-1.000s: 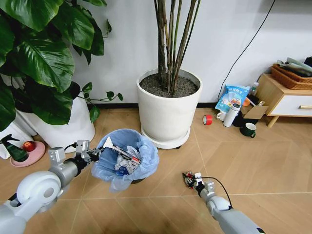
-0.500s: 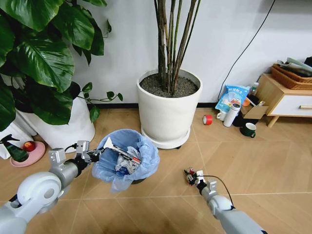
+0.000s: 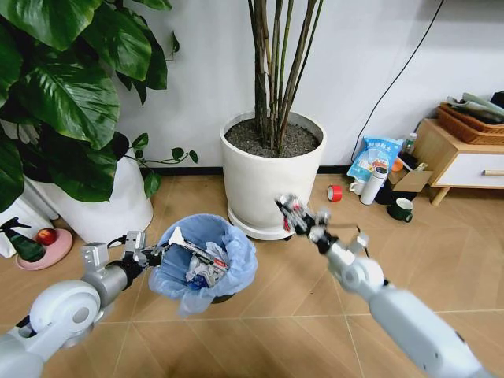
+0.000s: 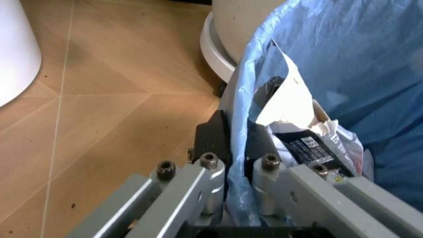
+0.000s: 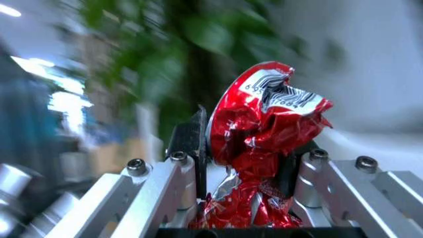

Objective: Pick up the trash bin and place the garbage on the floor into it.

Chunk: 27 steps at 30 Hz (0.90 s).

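The trash bin (image 3: 206,253), dark with a crinkly light-blue bag (image 4: 343,59) over its rim, hangs just above the floor (image 3: 268,346). My left gripper (image 3: 153,253) is shut on its near rim; in the left wrist view that gripper (image 4: 237,144) pinches bag and rim together. Garbage lies inside: white paper (image 4: 290,99) and a dark wrapper (image 4: 307,148). My right gripper (image 3: 293,211) is raised to the right of the bin, in front of the white pot, and is shut on a crumpled red wrapper (image 5: 264,114).
A big white plant pot (image 3: 272,177) stands just behind the bin. A leafy plant in a second white pot (image 3: 102,209) is on the left, by a spray bottle (image 3: 22,242). A red tape roll (image 3: 335,193), a green mug (image 3: 403,209) and a wooden cabinet (image 3: 461,157) are at the right.
My right arm has lifted from the floor and swung up and left with the red wrapper in its grip. The left arm and the bin have hardly moved.
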{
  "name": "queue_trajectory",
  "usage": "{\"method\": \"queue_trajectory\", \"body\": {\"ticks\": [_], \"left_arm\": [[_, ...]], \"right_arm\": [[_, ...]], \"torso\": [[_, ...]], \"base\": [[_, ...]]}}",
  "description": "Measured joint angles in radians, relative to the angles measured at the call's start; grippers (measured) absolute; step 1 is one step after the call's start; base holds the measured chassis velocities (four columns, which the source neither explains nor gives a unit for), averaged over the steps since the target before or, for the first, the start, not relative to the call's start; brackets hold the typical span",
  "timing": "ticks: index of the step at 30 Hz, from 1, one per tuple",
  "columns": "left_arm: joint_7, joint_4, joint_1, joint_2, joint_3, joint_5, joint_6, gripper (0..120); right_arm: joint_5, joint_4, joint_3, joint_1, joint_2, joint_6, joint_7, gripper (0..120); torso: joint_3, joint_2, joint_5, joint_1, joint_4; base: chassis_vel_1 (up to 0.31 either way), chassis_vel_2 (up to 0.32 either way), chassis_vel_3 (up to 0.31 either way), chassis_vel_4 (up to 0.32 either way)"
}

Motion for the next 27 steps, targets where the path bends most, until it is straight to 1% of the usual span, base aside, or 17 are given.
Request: {"method": "queue_trajectory", "body": {"ticks": [1, 2, 4, 5, 7, 8, 12, 13, 15, 19, 26, 27], "left_arm": [[0.0, 0.002, -0.003, 0.001, 0.002, -0.001, 0.0, 0], [0.0, 0.002, -0.003, 0.001, 0.002, -0.001, 0.0, 0], [0.001, 0.006, -0.013, 0.005, 0.013, -0.004, 0.0, 0], [0.001, 0.006, -0.013, 0.005, 0.013, -0.004, 0.0, 0], [0.001, 0.009, -0.027, 0.008, 0.024, -0.007, 0.0, 0], [0.001, 0.009, -0.027, 0.008, 0.024, -0.007, 0.0, 0], [0.001, 0.021, -0.047, 0.008, 0.042, -0.009, 0.0, 0], [0.001, 0.021, -0.047, 0.008, 0.042, -0.009, 0.0, 0], [0.001, 0.025, -0.061, 0.005, 0.052, -0.009, 0.0, 0], [0.001, 0.027, -0.079, 0.004, 0.063, -0.014, 0.0, 0], [0.001, 0.029, -0.103, 0.001, 0.077, -0.019, 0.001, 0], [0.0, 0.029, -0.108, 0.0, 0.08, -0.021, 0.001, 0]], "right_arm": [[0.039, 0.002, -0.039, 0.046, 0.001, -0.003, -0.033, 25], [0.039, 0.002, -0.039, 0.046, 0.001, -0.003, -0.033, 25], [0.099, -0.005, -0.114, 0.12, 0.014, -0.021, -0.099, 25], [0.099, -0.005, -0.114, 0.12, 0.014, -0.021, -0.099, 25], [0.135, -0.017, -0.179, 0.176, 0.032, -0.041, -0.149, 25], [0.135, -0.017, -0.179, 0.176, 0.032, -0.041, -0.149, 25], [0.147, -0.035, -0.266, 0.207, 0.069, -0.06, -0.197, 25], [0.147, -0.035, -0.266, 0.207, 0.069, -0.06, -0.197, 25], [0.141, -0.046, -0.307, 0.205, 0.089, -0.061, -0.207, 25], [0.124, -0.067, -0.343, 0.202, 0.098, -0.061, -0.221, 25], [0.082, -0.091, -0.372, 0.207, 0.103, -0.063, -0.221, 25], [0.073, -0.094, -0.373, 0.209, 0.101, -0.065, -0.221, 26]], "torso": [[0.0, 0.0, -0.0001, 0.0, 0.0001], [0.0, 0.0, -0.0001, 0.0, 0.0001], [0.0, 0.0, 0.0, 0.0, 0.0], [0.0, 0.0, 0.0, 0.0, 0.0], [0.0, 0.0, -0.0003, 0.0, -0.0001], [0.0, 0.0, -0.0003, 0.0, -0.0001], [0.0, 0.0, -0.0001, 0.0, -0.0002], [0.0, 0.0, -0.0001, 0.0, -0.0002], [0.0, 0.0, -0.0001, 0.0, -0.0002], [0.0, 0.0, -0.0001, 0.0, -0.0003], [0.0, 0.0, -0.0001, 0.0, -0.0003], [0.0, 0.0, 0.0, 0.0, -0.0003]], "base": [[0.0, 0.0, 0.0, 0.0], [0.0, 0.0, 0.0, 0.0], [0.0, 0.0, 0.0, 0.0], [0.0, 0.0, 0.0, 0.0], [0.0, 0.0, 0.0, 0.0], [0.0, 0.0, 0.0, 0.0], [0.0, 0.0, 0.0, 0.0], [0.0, 0.0, 0.0, 0.0], [0.0, 0.0, 0.0, 0.0], [0.0, 0.0, 0.0, 0.0], [0.0, 0.0, 0.0, 0.0], [0.0, 0.0, 0.0, 0.0]]}}
